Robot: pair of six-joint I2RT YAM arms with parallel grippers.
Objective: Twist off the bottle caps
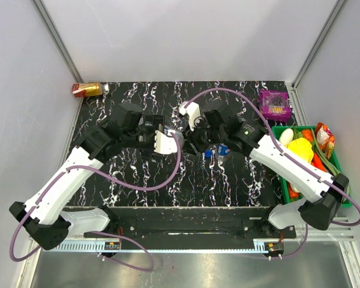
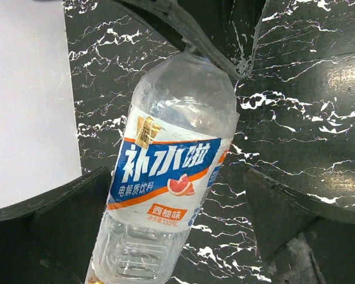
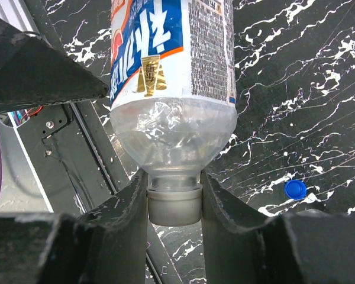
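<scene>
Right gripper point(image 3: 173, 190) pinches the white cap point(image 3: 174, 210) of the bottle point(image 3: 171, 71) mid-table point(image 3: 296, 71). Left gripper point(image 2: 174, 195) sits spread around its body, one finger clear. The blue cap point(image 3: 295, 189) lies loose nearby

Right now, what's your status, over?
Right claw clamped on white cap. Left claw open around bottle. Blue cap off, on table. Nothing in the way.

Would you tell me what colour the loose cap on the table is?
Blue; the cap shows best in the right wrist view.
</scene>
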